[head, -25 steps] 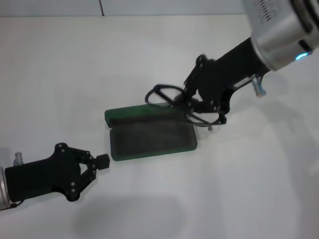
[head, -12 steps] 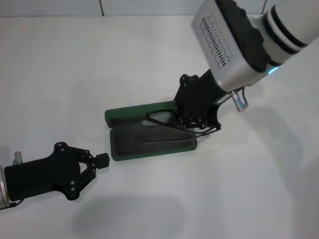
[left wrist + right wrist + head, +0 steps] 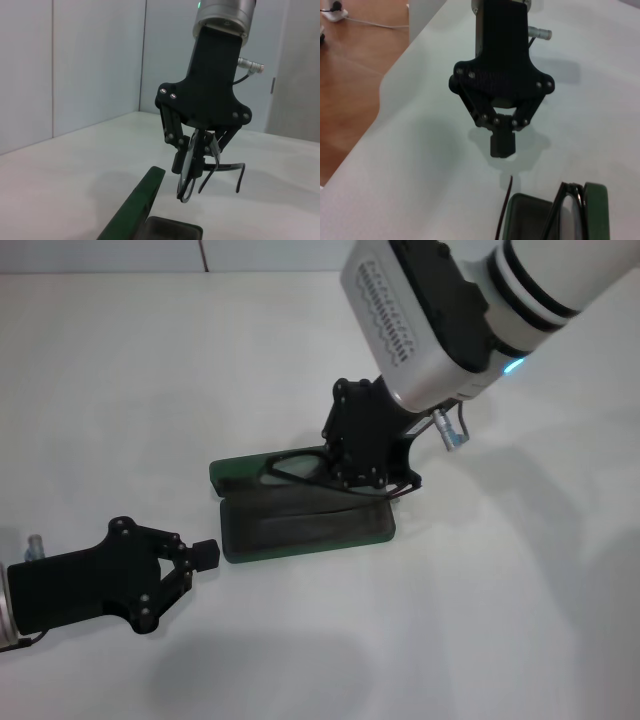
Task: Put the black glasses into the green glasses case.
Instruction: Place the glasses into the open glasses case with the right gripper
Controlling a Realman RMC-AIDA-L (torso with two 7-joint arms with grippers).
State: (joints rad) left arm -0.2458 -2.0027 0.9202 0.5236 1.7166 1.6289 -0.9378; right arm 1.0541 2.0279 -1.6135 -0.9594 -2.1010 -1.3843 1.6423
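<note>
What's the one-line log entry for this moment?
right gripper: shut on black glasses, held above open green glasses case | glasses: not yet released | left gripper: shut, idle beside case on table

white table (image 3: 150,390) | wooden floor (image 3: 350,75) beyond table edge | white power strip (image 3: 332,12) on floor

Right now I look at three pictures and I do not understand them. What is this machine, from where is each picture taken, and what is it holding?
This is a robot with two arms, each ending in a gripper. One picture looks down from its head; the other two come from cameras on its wrists. On the white table lies an open green glasses case. The right gripper holds the black glasses just above the case, shut on them. The left gripper waits beside the case, shut and holding nothing.
</note>
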